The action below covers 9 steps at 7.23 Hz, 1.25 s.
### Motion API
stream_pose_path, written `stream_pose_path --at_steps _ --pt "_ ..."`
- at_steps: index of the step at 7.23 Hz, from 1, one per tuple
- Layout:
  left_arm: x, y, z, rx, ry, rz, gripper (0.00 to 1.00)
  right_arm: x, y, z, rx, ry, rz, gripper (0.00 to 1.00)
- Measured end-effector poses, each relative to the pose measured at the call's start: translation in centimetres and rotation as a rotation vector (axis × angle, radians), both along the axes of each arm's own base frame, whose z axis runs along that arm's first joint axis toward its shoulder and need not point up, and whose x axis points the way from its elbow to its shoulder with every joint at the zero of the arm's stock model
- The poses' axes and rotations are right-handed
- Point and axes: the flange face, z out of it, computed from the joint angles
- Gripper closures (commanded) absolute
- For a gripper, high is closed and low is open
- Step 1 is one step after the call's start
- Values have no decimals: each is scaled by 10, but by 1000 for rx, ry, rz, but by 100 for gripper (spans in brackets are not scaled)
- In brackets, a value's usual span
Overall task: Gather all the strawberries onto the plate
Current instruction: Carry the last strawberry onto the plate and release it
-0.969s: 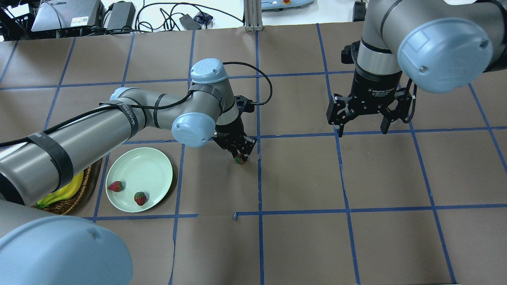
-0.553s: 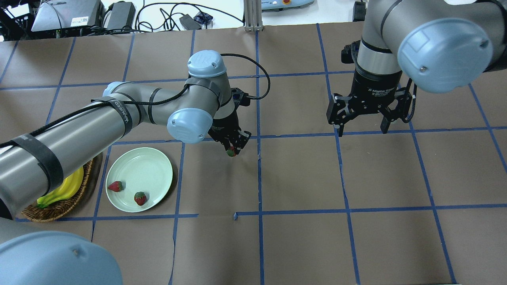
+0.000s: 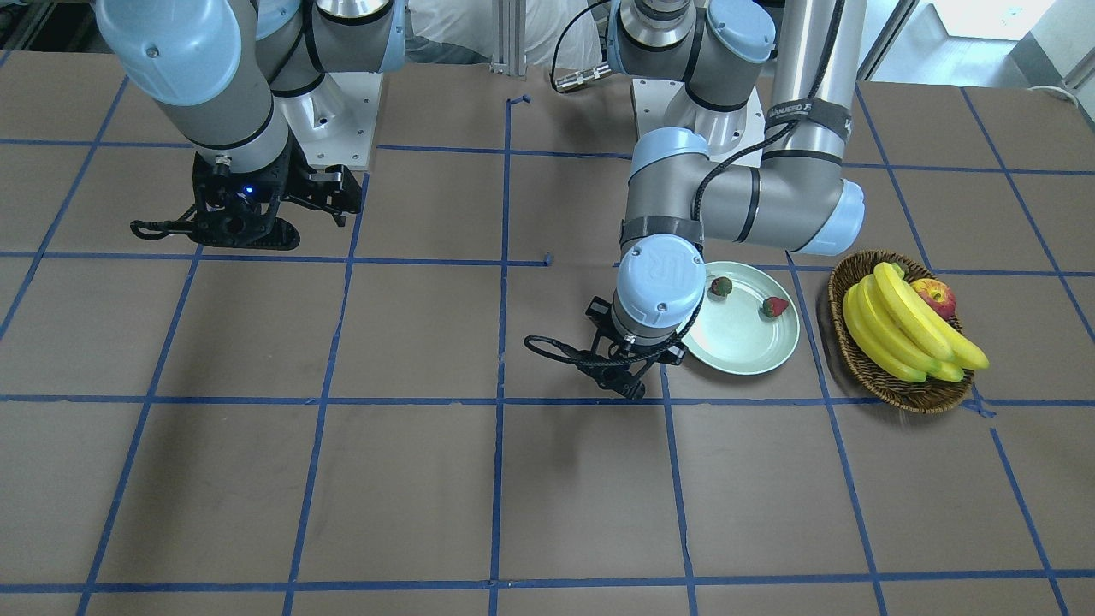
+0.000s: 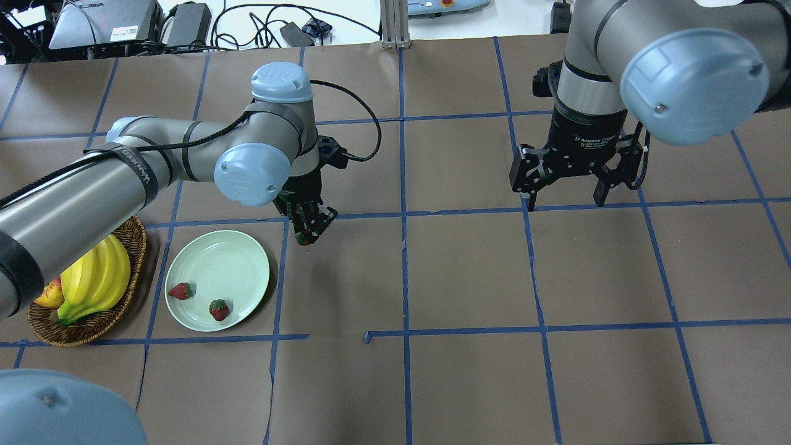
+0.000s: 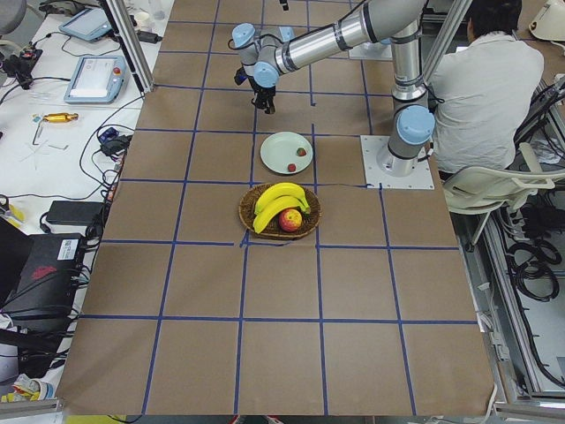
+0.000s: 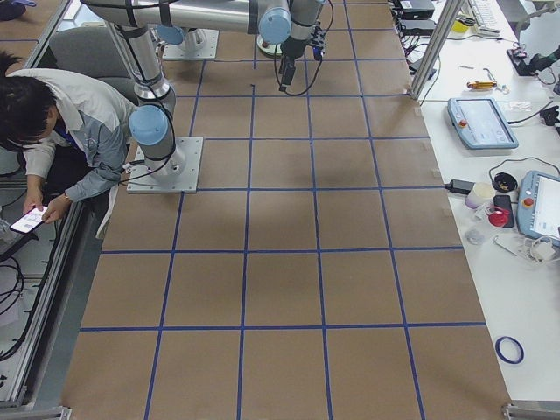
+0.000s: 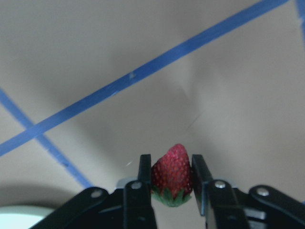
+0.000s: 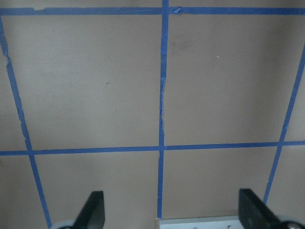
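Brown paper gridded with blue tape [image 4: 405,272] covered the table [image 4: 476,383]. Overhead view: the left gripper [image 4: 307,233] hung at about 2 o'clock from the plate [image 4: 232,256], just outside its rim, with its fingers pointing down. Left wrist view: its jaws were clenched on the third strawberry [image 7: 172,171], one pad against each side, with the red tip away from the camera and the green cap toward the palm. The berry was held off the paper, and a sliver of the plate's pale rim showed in the 7 o'clock corner. Two berries lay inside the plate, apart from each other: the first strawberry [image 4: 180,290] near the rim at 9 o'clock and the second strawberry [image 4: 218,309] near the rim at 6 o'clock. The right gripper [image 4: 565,204] hung at 3 o'clock from the left one, well apart. Its jaws were spread wide and held nothing, with bare paper beneath them in the right wrist view. At 9 o'clock from the plate, just beside it, stood a wicker basket [image 4: 93,327] with bananas [image 4: 102,275] and an apple [image 4: 48,295].
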Motion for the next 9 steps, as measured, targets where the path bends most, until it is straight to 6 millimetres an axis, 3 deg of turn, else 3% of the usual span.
stream_pose_path --at_steps 4,5,6,7,9 --pt "72 8 -15 130 -94 -161 100 0 0 0 1 0 -1 0" --pt "91 10 -18 169 -110 -188 60 0 0 0 3 1 -1 0" --pt "102 15 -24 202 -111 -194 7 0 1 -1 6 1 -1 0" --pt "106 20 -30 220 -100 -192 0 0 1 0 8 2 -1 0" --pt "106 20 -30 214 -90 -171 0 0 3 2 9 3 0 0"
